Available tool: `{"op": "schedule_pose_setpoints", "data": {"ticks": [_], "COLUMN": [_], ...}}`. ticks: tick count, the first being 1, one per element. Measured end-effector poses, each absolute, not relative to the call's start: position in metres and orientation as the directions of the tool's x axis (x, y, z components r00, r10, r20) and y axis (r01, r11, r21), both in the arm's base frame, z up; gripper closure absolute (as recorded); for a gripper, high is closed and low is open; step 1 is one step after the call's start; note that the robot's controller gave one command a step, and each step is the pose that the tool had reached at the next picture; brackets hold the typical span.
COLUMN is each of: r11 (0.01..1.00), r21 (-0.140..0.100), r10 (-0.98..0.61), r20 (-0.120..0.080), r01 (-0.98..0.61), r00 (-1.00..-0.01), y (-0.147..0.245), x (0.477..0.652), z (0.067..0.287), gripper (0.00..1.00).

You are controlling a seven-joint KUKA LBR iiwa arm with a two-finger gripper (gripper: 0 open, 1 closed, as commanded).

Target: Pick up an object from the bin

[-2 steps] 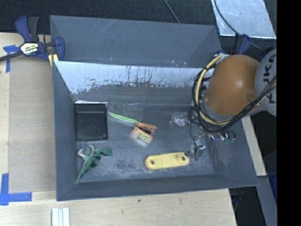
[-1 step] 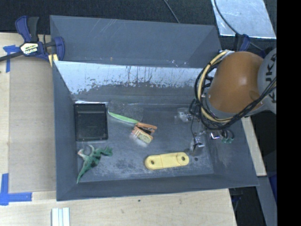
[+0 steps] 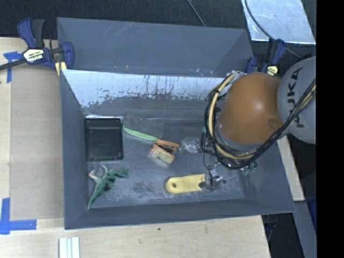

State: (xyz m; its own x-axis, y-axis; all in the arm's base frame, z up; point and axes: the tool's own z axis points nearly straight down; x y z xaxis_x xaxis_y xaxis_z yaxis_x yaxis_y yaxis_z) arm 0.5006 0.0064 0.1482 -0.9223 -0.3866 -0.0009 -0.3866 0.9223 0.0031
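Note:
My gripper [image 3: 214, 179] hangs low in the bin's front right part, under the orange cover. It is at the right end of a flat yellow oblong piece [image 3: 184, 184] that lies on the bin floor near the front wall. Whether it touches that piece I cannot tell. Just behind and left of it lies a small crumpled clear plastic thing [image 3: 190, 144]. Further left sits a small tan and orange block [image 3: 163, 151].
A thin light-green strip [image 3: 141, 135] lies behind the tan block. A black square box [image 3: 104, 138] rests at the left, with a green toy lizard [image 3: 105, 182] in front of it. The arm and its cables take up the bin's right side.

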Motion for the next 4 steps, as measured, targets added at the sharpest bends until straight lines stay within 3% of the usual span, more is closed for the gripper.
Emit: {"op": "schedule_pose_setpoints", "data": {"ticks": [1, 2, 4], "r11": [0.939, 0.912, 0.912], "r21": [-0.003, -0.007, -0.007], "r10": [-0.345, -0.409, -0.41], "r20": [-0.005, -0.015, -0.016], "r01": [-0.345, -0.409, -0.41], "r00": [-0.939, -0.912, -0.912], "y": [0.0, 0.007, 0.007], "x": [0.493, 0.493, 0.493], "z": [0.07, 0.071, 0.082], "gripper": [0.0, 1.0, 1.0]}}
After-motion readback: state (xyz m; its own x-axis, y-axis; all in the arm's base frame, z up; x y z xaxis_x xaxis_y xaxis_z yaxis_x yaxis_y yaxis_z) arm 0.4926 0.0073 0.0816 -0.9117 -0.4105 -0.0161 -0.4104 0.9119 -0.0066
